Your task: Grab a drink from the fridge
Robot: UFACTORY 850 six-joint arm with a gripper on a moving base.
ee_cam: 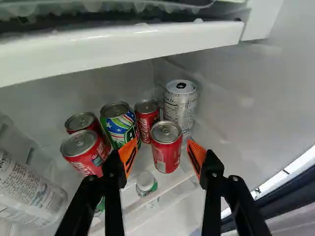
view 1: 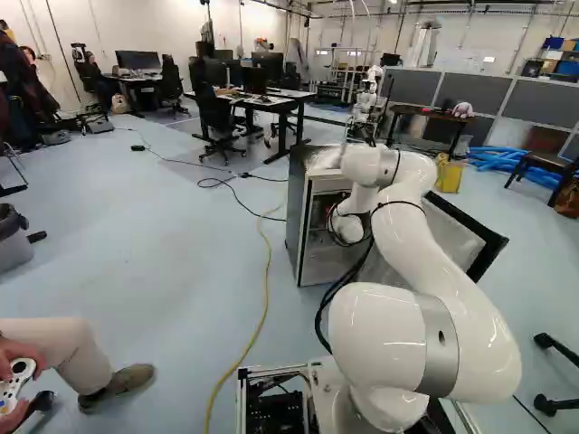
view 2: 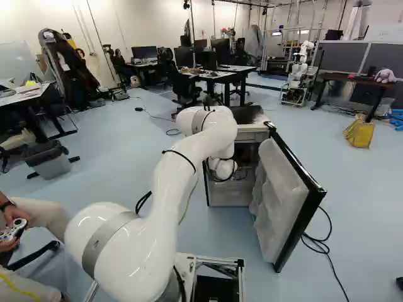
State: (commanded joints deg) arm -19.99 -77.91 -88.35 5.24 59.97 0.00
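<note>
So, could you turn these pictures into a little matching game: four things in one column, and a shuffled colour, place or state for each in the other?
Things:
1. fridge door
2. tall can
3. can with stars
4. tool

Descriptions:
A. partly blue and green
B. open, with a red can showing between its two sides
C. swung wide open on its hinges
D. mostly white, near the inner side wall

Right pairs: 1-C, 2-D, 3-A, 4-B
</note>
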